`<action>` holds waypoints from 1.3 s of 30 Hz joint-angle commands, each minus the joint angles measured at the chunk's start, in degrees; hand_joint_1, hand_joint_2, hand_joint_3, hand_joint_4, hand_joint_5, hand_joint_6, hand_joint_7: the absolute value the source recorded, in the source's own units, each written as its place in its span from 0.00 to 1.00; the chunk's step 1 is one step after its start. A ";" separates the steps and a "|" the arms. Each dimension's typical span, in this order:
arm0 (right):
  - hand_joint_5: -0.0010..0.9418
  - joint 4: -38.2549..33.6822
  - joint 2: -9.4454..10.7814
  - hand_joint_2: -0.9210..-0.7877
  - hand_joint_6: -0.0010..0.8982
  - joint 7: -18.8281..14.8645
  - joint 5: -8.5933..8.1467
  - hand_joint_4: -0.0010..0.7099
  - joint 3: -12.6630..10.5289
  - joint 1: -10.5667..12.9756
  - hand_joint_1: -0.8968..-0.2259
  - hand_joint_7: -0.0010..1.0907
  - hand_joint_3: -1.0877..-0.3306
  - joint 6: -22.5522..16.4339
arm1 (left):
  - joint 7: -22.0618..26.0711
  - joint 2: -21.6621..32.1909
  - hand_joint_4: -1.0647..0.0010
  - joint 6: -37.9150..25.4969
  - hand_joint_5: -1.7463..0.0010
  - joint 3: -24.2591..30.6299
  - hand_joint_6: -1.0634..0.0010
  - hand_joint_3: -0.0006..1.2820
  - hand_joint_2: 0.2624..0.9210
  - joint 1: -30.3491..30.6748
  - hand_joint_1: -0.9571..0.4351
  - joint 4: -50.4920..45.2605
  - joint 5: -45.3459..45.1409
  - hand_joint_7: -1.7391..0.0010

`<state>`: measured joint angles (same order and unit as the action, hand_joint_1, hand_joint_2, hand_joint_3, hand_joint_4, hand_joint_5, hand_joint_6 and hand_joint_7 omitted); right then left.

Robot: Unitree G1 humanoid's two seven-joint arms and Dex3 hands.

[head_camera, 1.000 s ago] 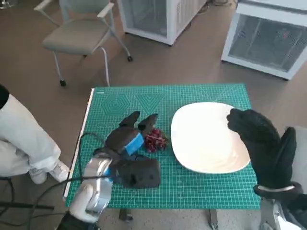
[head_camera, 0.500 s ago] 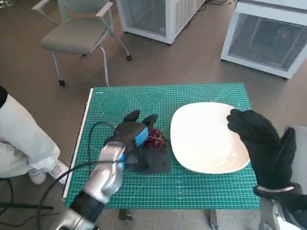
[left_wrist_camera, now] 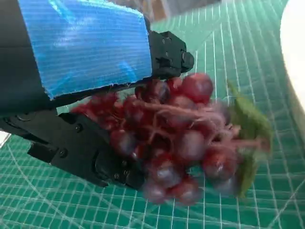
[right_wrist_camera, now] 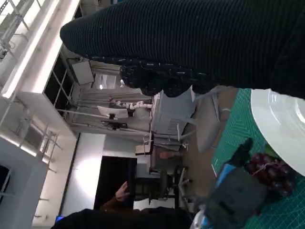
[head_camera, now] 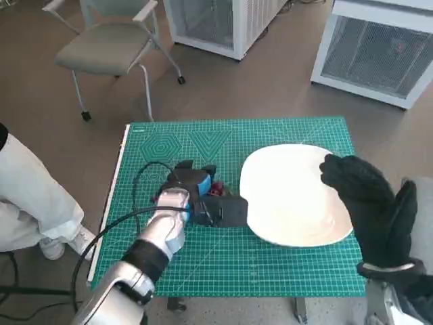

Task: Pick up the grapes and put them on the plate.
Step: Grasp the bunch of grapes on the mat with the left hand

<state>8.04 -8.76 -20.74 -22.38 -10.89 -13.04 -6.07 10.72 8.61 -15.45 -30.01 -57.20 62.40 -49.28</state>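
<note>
A green gridded mat (head_camera: 284,261) covers the small table, which stands on a brown floor (head_camera: 61,128). A grey chair (head_camera: 101,51) stands beyond the table's far left corner, and white cabinets (head_camera: 379,54) with mesh fronts stand further back. A person's pale trouser leg (head_camera: 30,196) shows at the left edge. The left hand (head_camera: 196,196) holds the grapes (left_wrist_camera: 176,138), its fingers (left_wrist_camera: 81,152) closed around the bunch, just beside the left rim of the white plate (head_camera: 291,196). In the left wrist view the bunch lies on the mat. The plate lies on the right half of the mat. The right hand (head_camera: 372,210) hovers over the plate's right edge, gloved fingers apart, holding nothing.
</note>
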 commanded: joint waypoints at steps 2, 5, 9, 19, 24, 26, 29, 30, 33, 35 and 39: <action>0.92 -0.06 0.07 0.00 0.23 0.58 -0.09 0.56 0.01 1.33 0.85 0.95 0.61 0.58 | -0.19 -0.80 0.92 0.83 1.00 -1.06 0.80 0.08 0.98 -1.53 0.78 3.83 1.55 1.00; 0.92 0.01 0.02 0.00 0.23 0.57 -0.15 0.56 -0.10 1.42 0.85 0.95 0.61 0.58 | -0.50 -0.80 0.92 1.55 1.00 -0.95 0.79 0.08 0.96 -1.55 0.79 4.56 2.56 1.00; 0.92 -0.03 -0.03 0.00 0.23 0.57 -0.17 0.56 -0.24 1.47 0.85 0.95 0.61 0.53 | -0.86 -0.88 0.91 2.18 1.00 -1.11 0.79 0.07 0.88 -1.54 0.75 5.42 3.59 1.00; 0.93 -0.29 0.03 0.00 0.22 0.65 -0.05 0.56 -0.19 1.36 0.85 0.95 0.61 0.42 | -1.52 -1.18 0.87 2.96 0.99 -1.27 0.77 0.04 0.79 -1.95 0.65 7.05 5.28 1.00; 0.93 -0.28 0.10 0.00 0.22 0.74 0.08 0.56 -0.10 1.33 0.85 0.96 0.61 0.37 | -1.90 -1.24 0.86 3.26 0.99 -1.50 0.77 0.03 0.79 -2.14 0.65 7.56 5.60 1.00; 0.93 -0.27 0.19 0.00 0.22 0.87 0.29 0.56 0.04 1.27 0.85 0.96 0.61 0.28 | -3.23 -1.10 0.82 3.94 0.97 -1.67 0.74 0.04 0.83 -1.98 0.67 7.70 5.54 0.99; 0.93 -0.26 0.17 0.00 0.22 0.97 0.36 0.56 0.06 1.22 0.85 0.95 0.61 0.24 | -7.79 -0.18 0.70 6.06 0.63 -1.81 0.57 0.16 0.90 -0.73 0.79 6.71 5.28 0.97; 0.93 -0.28 0.13 0.00 0.22 0.97 0.32 0.56 0.03 1.20 0.85 0.95 0.61 0.25 | -8.96 0.16 0.69 6.73 0.47 -1.84 0.50 0.22 0.90 -0.32 0.83 6.31 5.25 0.95; 0.93 -0.46 0.02 0.00 0.21 0.91 0.18 0.55 -0.11 1.11 0.85 0.95 0.61 0.25 | -10.51 1.02 0.71 8.21 0.18 -1.93 0.39 0.40 0.86 0.34 0.90 5.53 5.38 0.93; 0.93 -0.65 -0.04 0.00 0.21 0.85 0.11 0.55 -0.20 1.02 0.85 0.95 0.61 0.21 | -10.58 1.48 0.72 8.86 0.09 -1.97 0.36 0.45 0.84 0.40 0.92 5.28 5.48 0.91; 0.93 -1.01 -0.04 0.00 0.21 0.80 0.11 0.55 -0.26 0.82 0.85 0.95 0.61 0.07 | -10.13 2.22 0.74 9.37 0.02 -2.16 0.34 0.50 0.83 0.24 0.94 4.71 5.43 0.90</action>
<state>7.96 -8.77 -20.30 -22.33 -11.05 -12.69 -6.17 0.24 9.77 -6.50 -31.75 -57.85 67.99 -44.17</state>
